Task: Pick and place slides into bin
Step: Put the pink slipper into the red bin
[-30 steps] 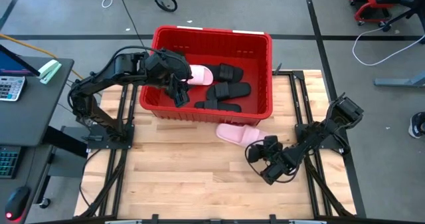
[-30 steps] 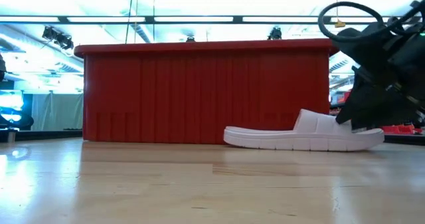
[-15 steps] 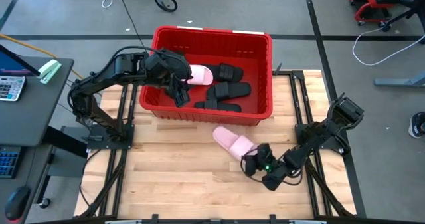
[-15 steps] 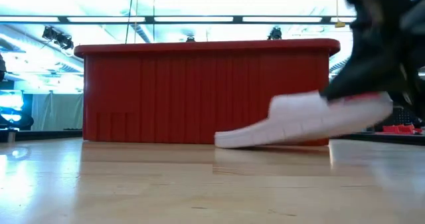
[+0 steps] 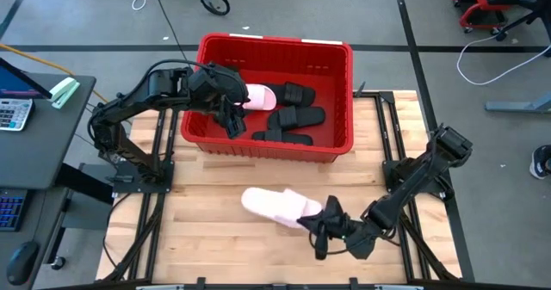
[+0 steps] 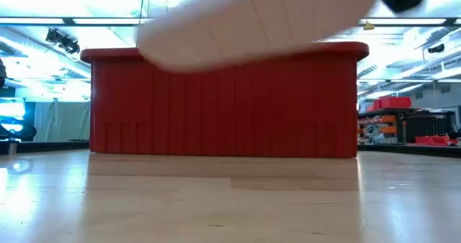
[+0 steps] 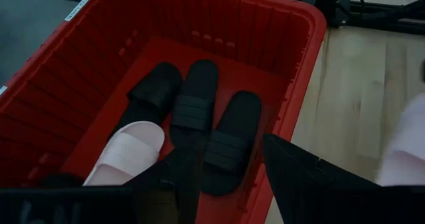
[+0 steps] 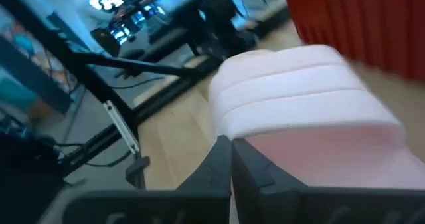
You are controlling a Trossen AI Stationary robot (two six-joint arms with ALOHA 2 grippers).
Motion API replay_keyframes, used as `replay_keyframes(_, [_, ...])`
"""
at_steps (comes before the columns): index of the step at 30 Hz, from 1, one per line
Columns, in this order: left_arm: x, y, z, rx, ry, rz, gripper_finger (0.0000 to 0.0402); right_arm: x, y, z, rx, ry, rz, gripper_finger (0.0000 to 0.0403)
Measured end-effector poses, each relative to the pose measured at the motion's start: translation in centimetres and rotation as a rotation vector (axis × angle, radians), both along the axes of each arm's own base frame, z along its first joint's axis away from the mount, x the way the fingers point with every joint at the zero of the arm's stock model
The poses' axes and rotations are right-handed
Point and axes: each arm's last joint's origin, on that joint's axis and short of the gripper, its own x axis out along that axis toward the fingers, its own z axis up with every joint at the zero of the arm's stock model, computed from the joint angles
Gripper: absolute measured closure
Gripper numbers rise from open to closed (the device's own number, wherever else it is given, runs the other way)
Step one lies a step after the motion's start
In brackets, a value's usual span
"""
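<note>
The right gripper is pinching the toe end of a pale pink slip-on slide with a wide ribbed strap, its jaws pressed against the sole there, and the slide is sticking out from the jaws toward the left side of the wooden slatted table, its heel pointing away from the gripper. The slide is hanging in the air: the low view is showing its pale sole tilted and well above the tabletop, in front of the large red ribbed plastic bin, which is something the overhead picture cannot settle. The right arm is reaching low and long across the near right part of the table, stretched diagonally from its base at the right edge, wrist turned toward the middle. The right wrist view is looking along the strap from close up, with a dark finger lying against the slide's underside. The left gripper is hovering inside the bin near its left wall, the arm bent over the rim; its jaws are partly open. The left wrist view is revealing the bin's contents more plainly: three black slides lying side by side on the floor and another pale pink slide next to them, while the high view is showing one of the black ones toward the far side.
</note>
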Motion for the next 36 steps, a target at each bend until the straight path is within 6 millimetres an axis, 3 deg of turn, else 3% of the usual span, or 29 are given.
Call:
replay_keyframes(6, [0.0,0.0,0.1,0.015,-0.003,0.003,0.0246,1.9,0.1,5.3,-0.249,0.064,-0.01,0.0402])
replay_keyframes(13, [-0.6,0.6,1.8,0.266,-0.059,0.064,0.0293,4.3,-3.8,10.1,-0.502,0.195,-0.187,0.0403])
replay_keyframes(19, [-1.5,0.6,3.9,0.342,-0.197,0.057,0.0322,7.5,-10.7,13.1,-0.571,0.297,-0.273,0.0403])
replay_keyframes(25, [-2.3,0.6,4.6,0.391,-0.212,0.037,0.033,10.0,-21.0,13.5,-0.496,0.342,-0.242,0.0403])
replay_keyframes(31, [-2.6,0.5,4.5,0.391,-0.192,0.031,0.0322,9.9,-31.3,13.1,-0.366,0.182,-0.144,0.0403])
replay_keyframes(36, [-2.7,0.5,4.3,0.386,-0.164,0.026,0.032,10.4,-35.5,9.9,-0.332,0.109,-0.061,0.0403])
